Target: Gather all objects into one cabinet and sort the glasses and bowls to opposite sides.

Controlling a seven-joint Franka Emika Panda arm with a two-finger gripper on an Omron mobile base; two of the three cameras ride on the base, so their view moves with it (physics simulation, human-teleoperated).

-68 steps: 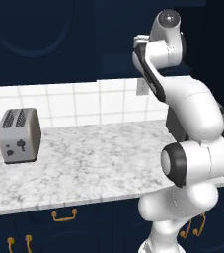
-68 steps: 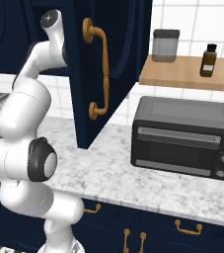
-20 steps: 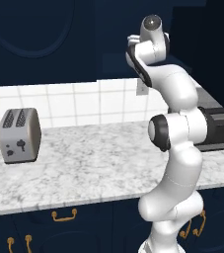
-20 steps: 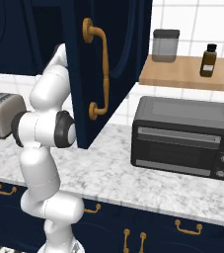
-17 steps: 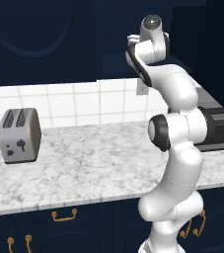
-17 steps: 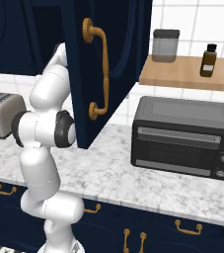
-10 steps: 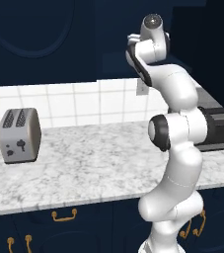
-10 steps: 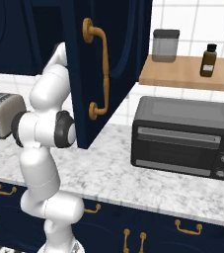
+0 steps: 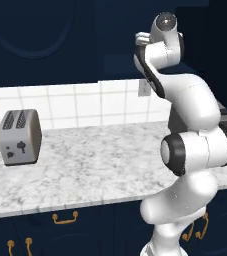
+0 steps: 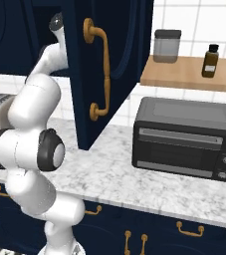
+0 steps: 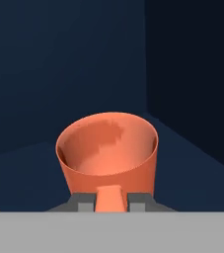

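Inside the cabinet (image 10: 109,74), on its navy shelf (image 11: 192,163), an orange-red cup (image 11: 107,150) is clamped at its handle by the tool (image 11: 110,201), judged so that it can be carried to the glasses' side.

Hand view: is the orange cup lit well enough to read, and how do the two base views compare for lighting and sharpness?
Hand view: orange-red cup is bright with blocky, jagged shading inside, the cabinet interior around it very dark. Left base view: even light on the counter, upper cabinets nearly black. Right base view: sharp, no glare, brass handle and toaster oven crisp.
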